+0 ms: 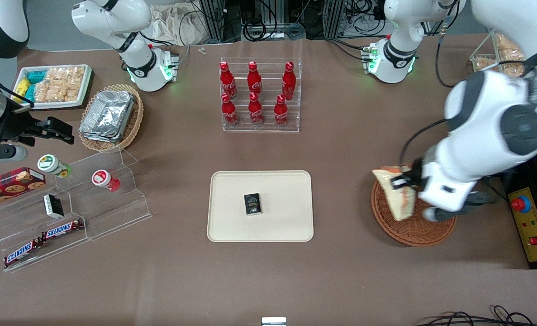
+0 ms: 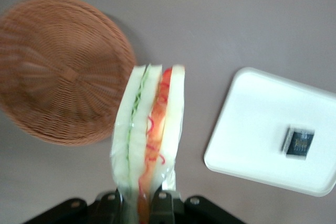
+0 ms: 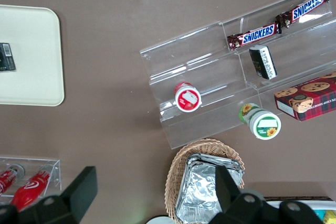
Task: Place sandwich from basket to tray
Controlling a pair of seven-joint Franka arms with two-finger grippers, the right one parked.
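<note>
Toward the parked arm's end of the table, near the table's edge farthest from the front camera, a white tray of wrapped snacks (image 1: 53, 86) sits beside a tan oval basket (image 1: 132, 124) holding foil containers (image 1: 107, 114). Nearer the camera, a clear stepped stand (image 1: 114, 206) carries two small round-lidded cups, a red one (image 1: 104, 179) and a green one (image 1: 53, 165), a box of cookies (image 1: 10, 183) and two Snickers bars (image 1: 44, 240).

At the middle of the table, a clear rack of six red cola bottles (image 1: 259, 95) stands toward the edge farthest from the camera. Nearer the camera lies the cream tray (image 1: 232, 222), with a small dark packet (image 1: 252, 203) lying flat on it.

Toward the working arm's end, the round reddish-brown basket (image 1: 413, 231) rests on the tabletop, well apart from the tray. The gripper (image 1: 404, 179) hangs over the basket with its fingers clamped on one end of the sandwich (image 1: 397, 192). In the wrist view the sandwich (image 2: 149, 135) is lifted clear of the basket (image 2: 63, 72) and held above bare tabletop between basket and tray (image 2: 252, 129), its bread, green and orange-red layers showing edge-on. Near the table's end sits a yellow control box (image 1: 533, 222) with red buttons.
</note>
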